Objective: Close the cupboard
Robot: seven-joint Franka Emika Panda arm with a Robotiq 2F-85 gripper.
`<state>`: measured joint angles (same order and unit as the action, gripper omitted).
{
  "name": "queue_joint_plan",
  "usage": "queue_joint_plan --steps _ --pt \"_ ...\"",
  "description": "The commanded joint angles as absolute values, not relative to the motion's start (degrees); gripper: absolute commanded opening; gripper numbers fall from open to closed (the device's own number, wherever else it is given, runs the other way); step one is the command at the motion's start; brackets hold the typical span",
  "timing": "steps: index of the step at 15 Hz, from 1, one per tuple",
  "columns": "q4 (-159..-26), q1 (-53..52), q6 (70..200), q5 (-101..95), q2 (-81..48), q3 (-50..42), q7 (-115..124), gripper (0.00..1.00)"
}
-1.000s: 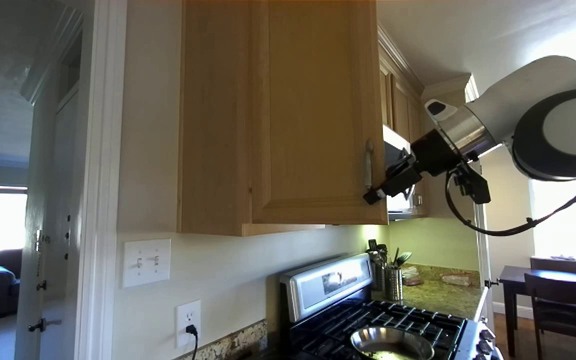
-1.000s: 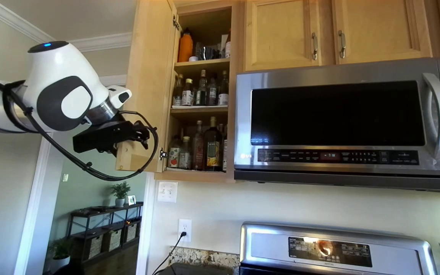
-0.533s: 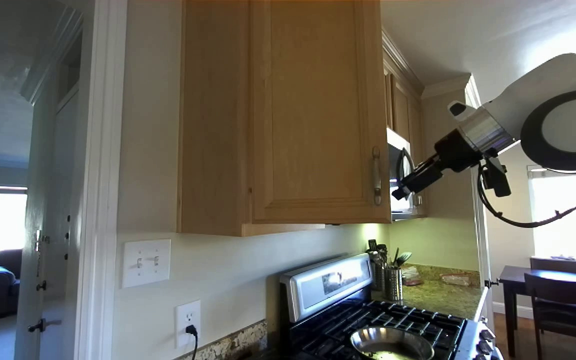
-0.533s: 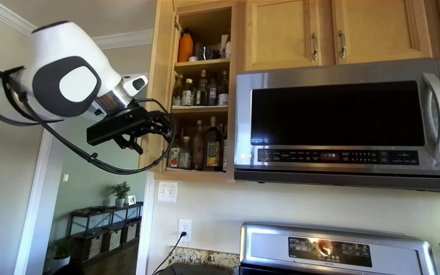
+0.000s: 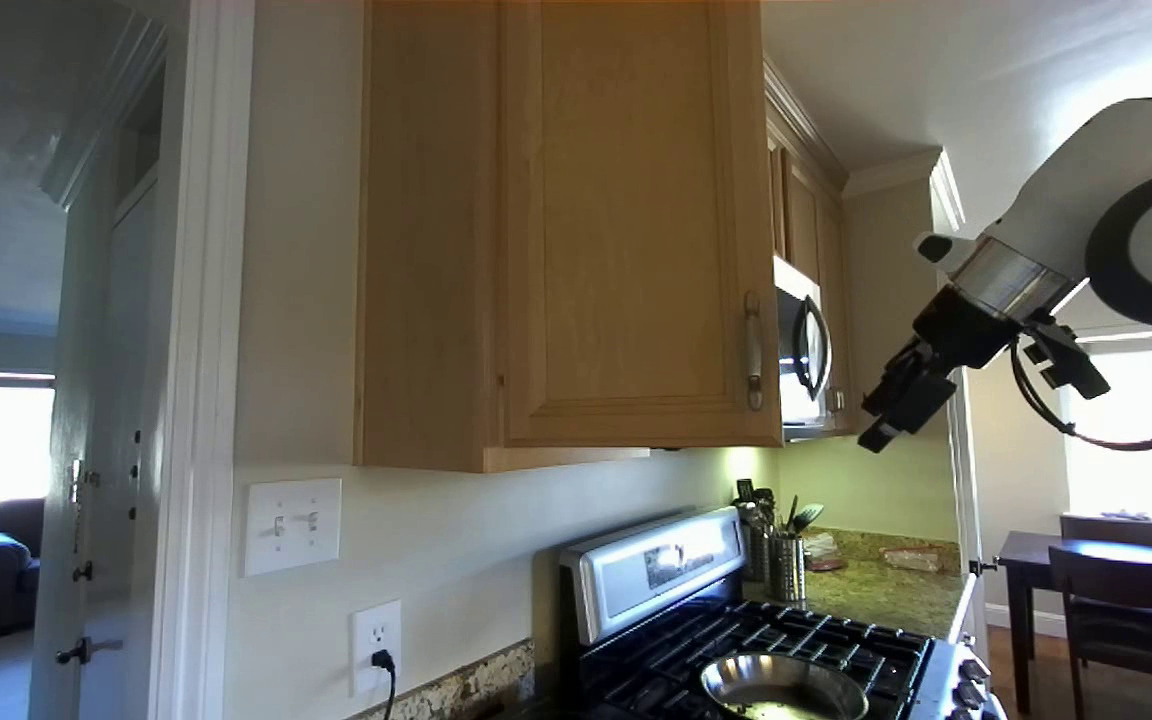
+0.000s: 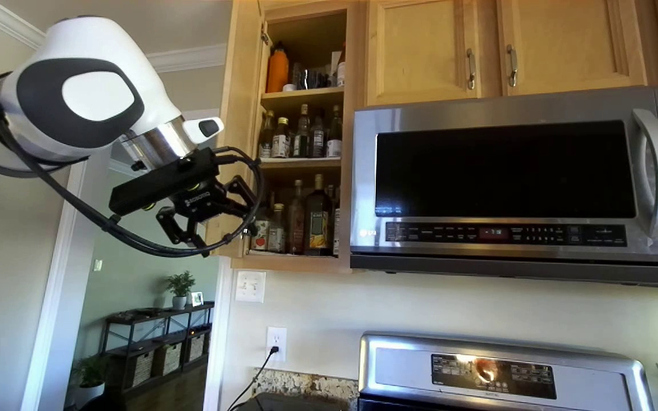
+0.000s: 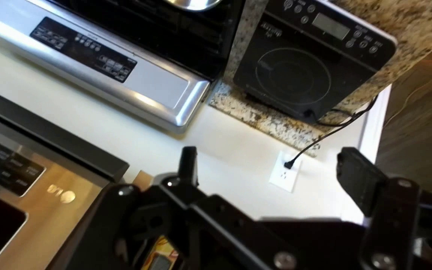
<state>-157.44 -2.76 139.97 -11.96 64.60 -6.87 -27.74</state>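
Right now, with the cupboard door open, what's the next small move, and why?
I'd probably ease the open gripper toward the outer face of the cupboard door, near the handle. The door stands open, bottles exposed, and the gripper is clear of the handle; pushing there should swing it shut.

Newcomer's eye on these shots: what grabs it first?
Probably the open cupboard in an exterior view, bottles lined up inside. Next, the white arm at the left of that picture, its black pincer spread wide in the wrist view. The big stainless steel microwave dominates the right, above the stove.
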Motion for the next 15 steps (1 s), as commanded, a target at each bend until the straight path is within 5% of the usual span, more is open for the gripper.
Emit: queue_joint_plan --steps 1,10,15 --pt "-157.8 -10.3 128.7 -9.1 69.9 -8.8 -31.5 0.67" --pt "-157.9 -25.0 135.1 1.0 71.6 -0.2 -26.6 0.07" --pt "-157.6 -24.6 147.8 -0.7 67.2 3.3 -24.0 0.02"
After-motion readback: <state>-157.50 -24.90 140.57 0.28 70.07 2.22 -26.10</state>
